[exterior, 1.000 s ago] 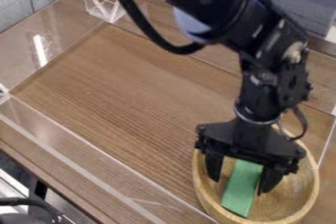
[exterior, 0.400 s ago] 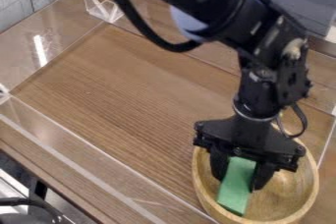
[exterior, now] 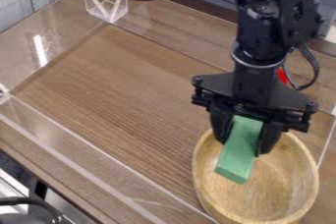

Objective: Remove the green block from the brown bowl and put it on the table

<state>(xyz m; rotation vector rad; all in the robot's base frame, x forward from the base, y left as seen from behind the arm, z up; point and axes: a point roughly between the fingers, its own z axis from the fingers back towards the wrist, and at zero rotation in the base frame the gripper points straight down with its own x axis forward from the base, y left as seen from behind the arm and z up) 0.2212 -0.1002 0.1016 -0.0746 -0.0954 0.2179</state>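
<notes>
We note the gripper (exterior: pixel 251 135) pointing straight down over the brown bowl (exterior: pixel 210 192), jaws clamped on the upper end of the green block (exterior: pixel 241 156). The block hangs tilted, its lower end over the bowl's near-left part; we cannot tell whether that end touches the bowl's floor or hangs just clear of it. The bowl sits at the near right corner of the bench (exterior: pixel 118 81), close beside the clear acrylic wall (exterior: pixel 53 130) along the near edge. The dark arm (exterior: pixel 269 22) rises from the gripper toward the upper right.
</notes>
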